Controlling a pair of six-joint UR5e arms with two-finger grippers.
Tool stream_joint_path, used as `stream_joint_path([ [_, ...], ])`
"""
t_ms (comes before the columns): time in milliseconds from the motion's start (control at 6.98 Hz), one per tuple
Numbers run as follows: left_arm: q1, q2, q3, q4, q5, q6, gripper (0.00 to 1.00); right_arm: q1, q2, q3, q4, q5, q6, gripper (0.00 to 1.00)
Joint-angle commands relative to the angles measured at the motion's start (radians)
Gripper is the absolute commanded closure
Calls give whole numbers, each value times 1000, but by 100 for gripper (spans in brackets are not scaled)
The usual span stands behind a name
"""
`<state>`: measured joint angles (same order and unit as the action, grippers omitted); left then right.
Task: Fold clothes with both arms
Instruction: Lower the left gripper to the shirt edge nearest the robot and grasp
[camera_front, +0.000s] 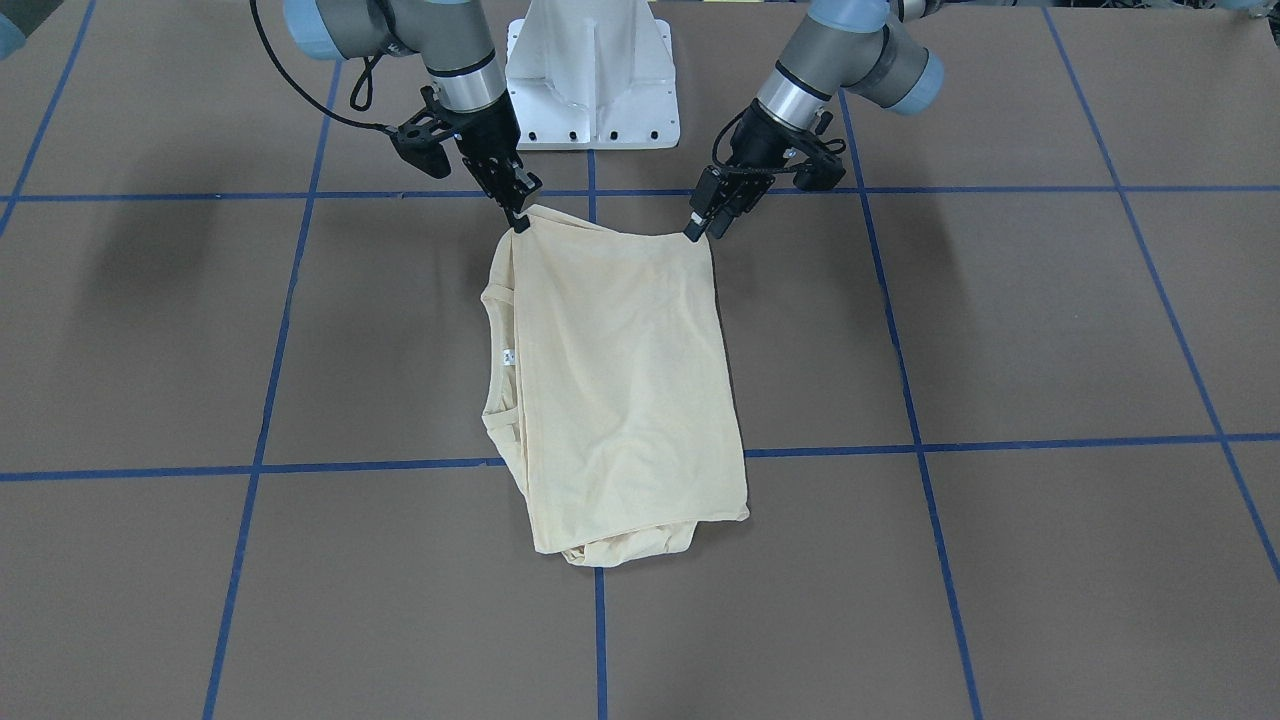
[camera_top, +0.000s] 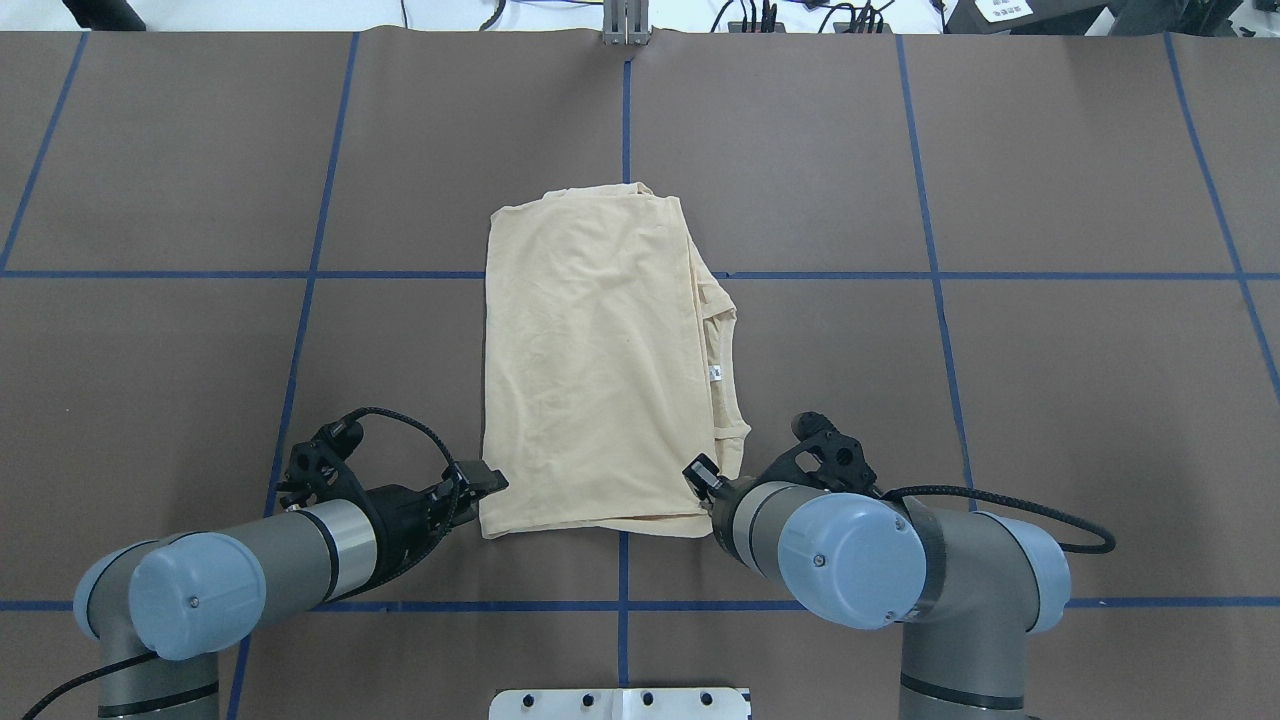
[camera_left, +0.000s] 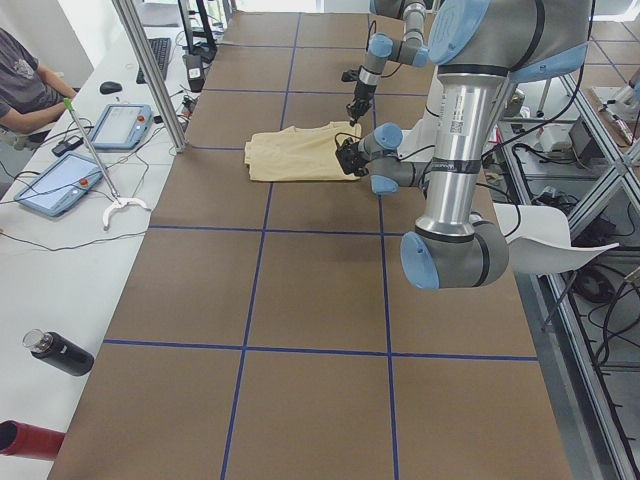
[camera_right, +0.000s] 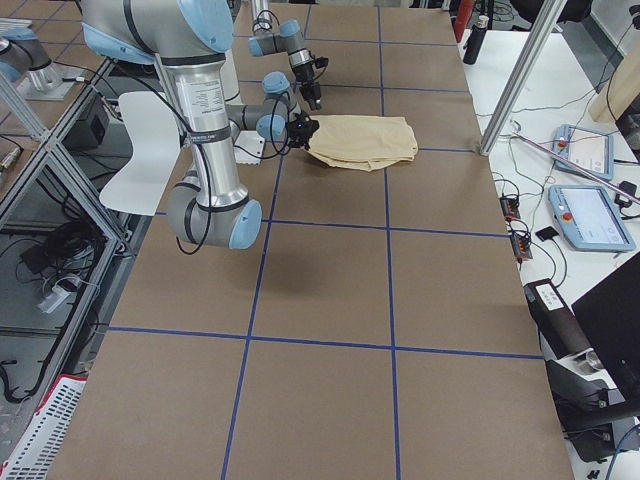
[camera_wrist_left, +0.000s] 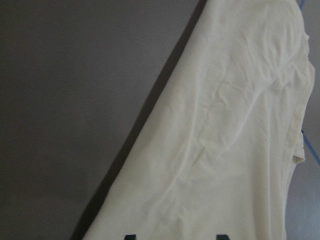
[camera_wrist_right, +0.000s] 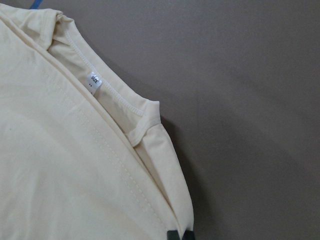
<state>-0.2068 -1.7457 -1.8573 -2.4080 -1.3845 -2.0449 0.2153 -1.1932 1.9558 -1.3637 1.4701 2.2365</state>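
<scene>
Folded shirt (camera_front: 620, 380) on blue-taped table (camera_front: 1000, 320), white pedestal (camera_front: 592, 90) nearby.

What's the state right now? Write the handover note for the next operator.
Left gripper: open, fingers either side of the shirt's near-robot corner.
Right gripper: shut on the other near corner, collar side.
Shirt: lying on the table, folded into a layered rectangle, collar showing along one edge.
Done: sleeves tucked out of sight.
Left: likely one last fold away from the robot, then release.
</scene>
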Motion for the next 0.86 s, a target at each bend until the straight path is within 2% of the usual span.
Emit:
stream_joint_path([
  [0, 21, -2, 6, 38, 13, -6, 38, -2, -6, 0, 0, -1, 0, 100],
  [287, 35, -2, 3, 38, 13, -8, 40, -2, -5, 0, 0, 2, 0, 100],
  [716, 50, 0, 6, 38, 12, -9, 48, -4, -3, 2, 0, 3, 0, 100],
])
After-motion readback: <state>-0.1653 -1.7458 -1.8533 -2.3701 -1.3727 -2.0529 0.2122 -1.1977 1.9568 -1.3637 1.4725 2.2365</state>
